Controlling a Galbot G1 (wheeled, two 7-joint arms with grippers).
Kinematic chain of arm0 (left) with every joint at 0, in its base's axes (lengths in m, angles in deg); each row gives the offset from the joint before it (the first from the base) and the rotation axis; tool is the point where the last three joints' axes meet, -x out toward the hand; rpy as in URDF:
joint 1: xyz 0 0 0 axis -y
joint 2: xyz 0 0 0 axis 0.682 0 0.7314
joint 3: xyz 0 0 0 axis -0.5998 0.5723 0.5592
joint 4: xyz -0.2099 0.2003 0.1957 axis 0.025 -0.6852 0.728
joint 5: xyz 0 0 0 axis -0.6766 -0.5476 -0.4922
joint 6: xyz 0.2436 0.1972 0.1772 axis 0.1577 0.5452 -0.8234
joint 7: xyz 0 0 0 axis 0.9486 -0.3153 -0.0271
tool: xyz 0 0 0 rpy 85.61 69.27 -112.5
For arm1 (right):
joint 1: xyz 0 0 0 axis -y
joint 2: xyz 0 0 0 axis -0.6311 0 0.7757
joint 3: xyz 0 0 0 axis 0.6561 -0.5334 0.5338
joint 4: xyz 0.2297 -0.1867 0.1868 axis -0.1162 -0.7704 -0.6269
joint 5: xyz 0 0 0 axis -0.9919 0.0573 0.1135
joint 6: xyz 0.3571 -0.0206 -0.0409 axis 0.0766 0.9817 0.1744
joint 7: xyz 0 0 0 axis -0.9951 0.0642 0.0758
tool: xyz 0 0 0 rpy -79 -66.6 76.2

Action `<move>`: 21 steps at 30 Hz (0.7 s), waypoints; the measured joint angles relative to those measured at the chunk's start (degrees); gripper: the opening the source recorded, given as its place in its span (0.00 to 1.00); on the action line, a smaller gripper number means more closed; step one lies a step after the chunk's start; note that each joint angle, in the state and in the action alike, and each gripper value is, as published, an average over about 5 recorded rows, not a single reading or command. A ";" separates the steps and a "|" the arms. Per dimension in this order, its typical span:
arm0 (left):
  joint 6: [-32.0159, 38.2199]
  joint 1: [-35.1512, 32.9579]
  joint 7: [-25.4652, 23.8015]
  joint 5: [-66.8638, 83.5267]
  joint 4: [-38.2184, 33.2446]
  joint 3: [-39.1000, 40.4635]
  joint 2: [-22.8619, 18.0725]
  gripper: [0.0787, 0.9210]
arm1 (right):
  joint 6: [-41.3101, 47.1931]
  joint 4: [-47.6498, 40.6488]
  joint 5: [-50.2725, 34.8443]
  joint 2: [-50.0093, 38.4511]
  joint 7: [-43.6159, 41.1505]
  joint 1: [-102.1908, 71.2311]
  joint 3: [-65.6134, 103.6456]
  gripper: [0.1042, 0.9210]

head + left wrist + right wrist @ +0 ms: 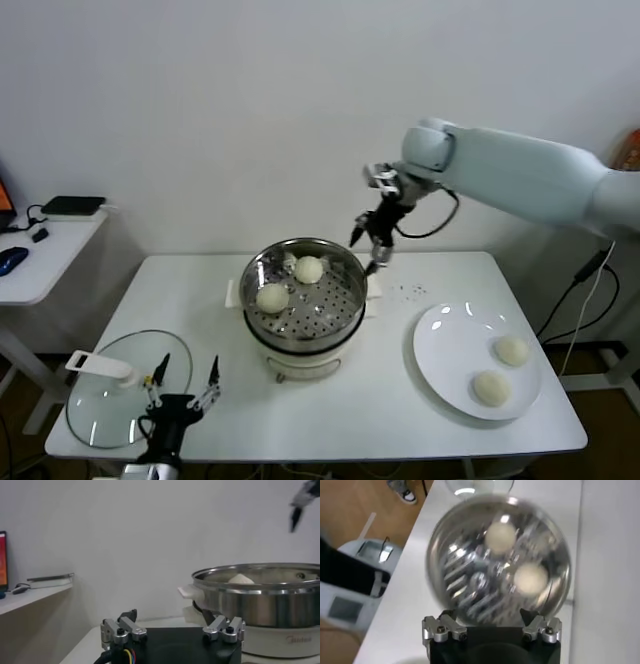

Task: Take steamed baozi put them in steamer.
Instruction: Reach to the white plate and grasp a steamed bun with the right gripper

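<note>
We see a white table (200,300) carrying the steamer (303,310) at its centre, with two steamed baozi (309,269) resting on the perforated tray inside. To its right, a white plate (445,360) holds two more buns (512,350). A glass lid (110,400) lies at the near left corner. Our right gripper (368,252) hangs above the steamer's far right rim, claw spread wide and empty. Our left gripper (187,385) waits low at the table's near left, beside the lid, its fingers (122,630) parted and holding nothing.
</note>
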 measured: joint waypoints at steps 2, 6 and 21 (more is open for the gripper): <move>0.04 -0.20 0.00 -0.03 -0.12 0.10 0.00 0.88 | -0.46 2.08 1.80 -3.53 -0.61 -0.06 -0.27 0.88; 0.15 -0.50 0.02 -0.07 -0.31 0.27 -0.04 0.88 | -1.53 5.41 6.23 -10.35 -1.57 -1.52 -0.25 0.88; 0.34 -1.47 0.39 -0.79 -0.82 1.53 -0.25 0.88 | -5.20 9.35 24.87 -26.36 -2.37 -20.72 12.01 0.88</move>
